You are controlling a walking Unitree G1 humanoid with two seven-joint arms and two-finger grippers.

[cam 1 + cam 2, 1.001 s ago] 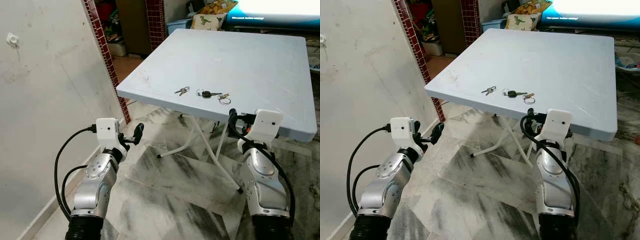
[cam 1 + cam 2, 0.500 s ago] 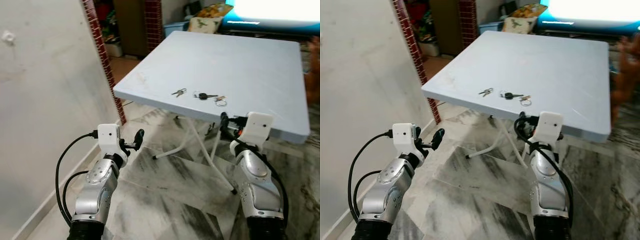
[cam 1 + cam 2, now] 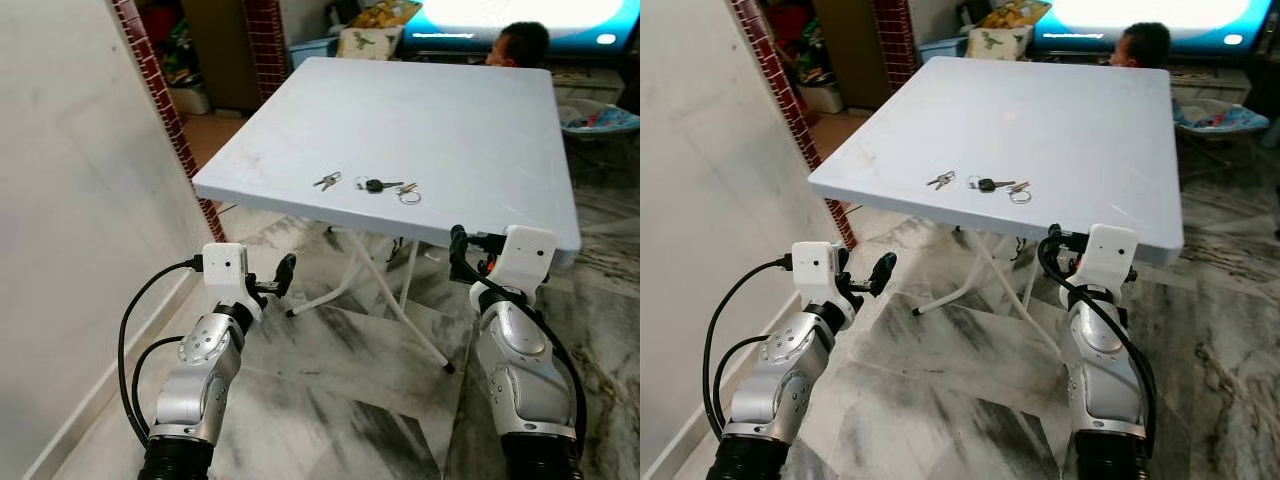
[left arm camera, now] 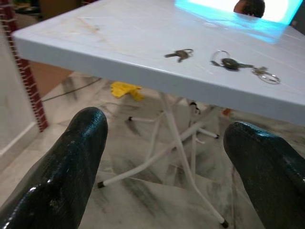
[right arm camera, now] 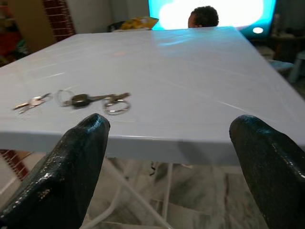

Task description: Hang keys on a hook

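Keys (image 3: 366,185) on thin metal rings, strung along near edge of smooth pale folding table (image 3: 470,120). Left gripper (image 4: 167,157) and right gripper (image 5: 169,157) in front of that edge, glossy black fingers apart.

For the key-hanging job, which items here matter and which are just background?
Job items:
- small key pair on the table
- black-headed key with its rings, beside it
- left claw and right claw, both open, in front of the table edge

Background:
- brick pillar
- dinosaur cushion
- person behind the table
- bright screen
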